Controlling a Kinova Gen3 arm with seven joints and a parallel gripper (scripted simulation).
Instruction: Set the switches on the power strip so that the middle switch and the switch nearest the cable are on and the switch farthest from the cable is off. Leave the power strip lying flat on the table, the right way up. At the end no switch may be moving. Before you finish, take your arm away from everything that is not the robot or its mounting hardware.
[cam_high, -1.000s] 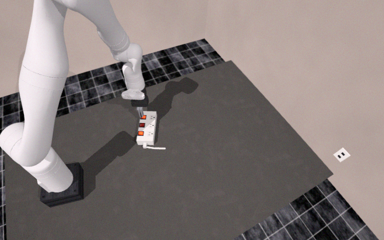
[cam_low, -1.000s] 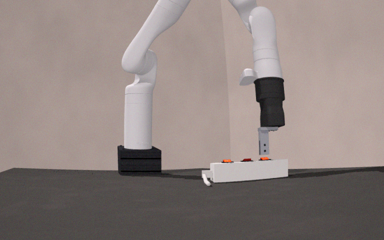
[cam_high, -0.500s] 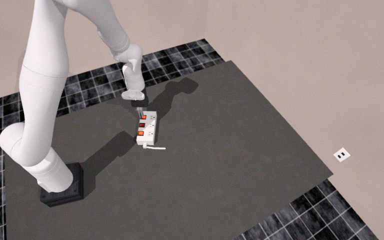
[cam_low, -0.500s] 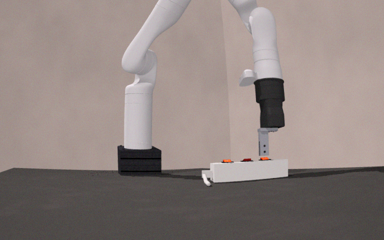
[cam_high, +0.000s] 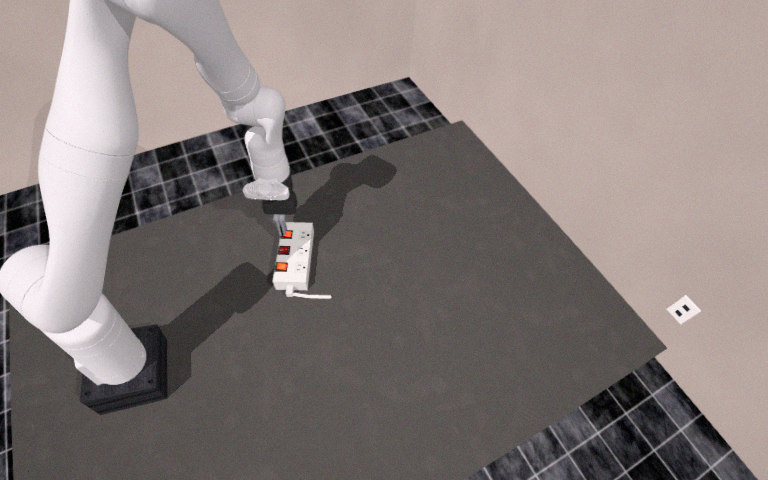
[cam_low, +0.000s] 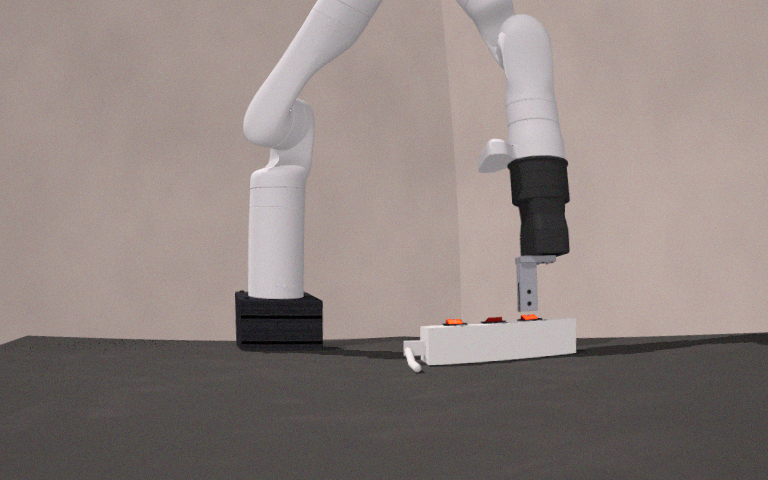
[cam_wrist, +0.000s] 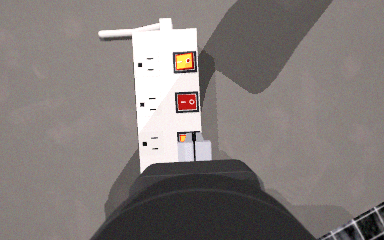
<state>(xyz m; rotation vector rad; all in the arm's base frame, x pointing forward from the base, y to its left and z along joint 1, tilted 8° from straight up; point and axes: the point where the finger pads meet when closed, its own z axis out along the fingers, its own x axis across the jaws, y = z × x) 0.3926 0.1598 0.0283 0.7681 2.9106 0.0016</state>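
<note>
A white power strip (cam_high: 301, 261) (cam_low: 498, 342) (cam_wrist: 155, 95) lies flat on the dark table, right way up, with its short cable (cam_high: 310, 294) (cam_low: 412, 360) (cam_wrist: 127, 33) at one end. The switch nearest the cable (cam_high: 280, 266) (cam_low: 453, 321) (cam_wrist: 184, 61) glows bright orange. The middle switch (cam_high: 283, 249) (cam_low: 493, 319) (cam_wrist: 187, 102) is dark red. The switch farthest from the cable (cam_high: 287, 233) (cam_low: 530, 317) (cam_wrist: 183, 136) glows orange and is partly covered by my fingers. My gripper (cam_high: 279, 228) (cam_low: 527, 308) (cam_wrist: 194, 142) is shut, pointing straight down, its fingertips at or just above that far switch.
The arm's black base (cam_high: 125, 379) (cam_low: 278, 319) stands on the table (cam_high: 453, 316) beside the strip. A wall socket (cam_high: 683, 309) sits low on the right wall. Tiled floor (cam_high: 351, 121) surrounds the table.
</note>
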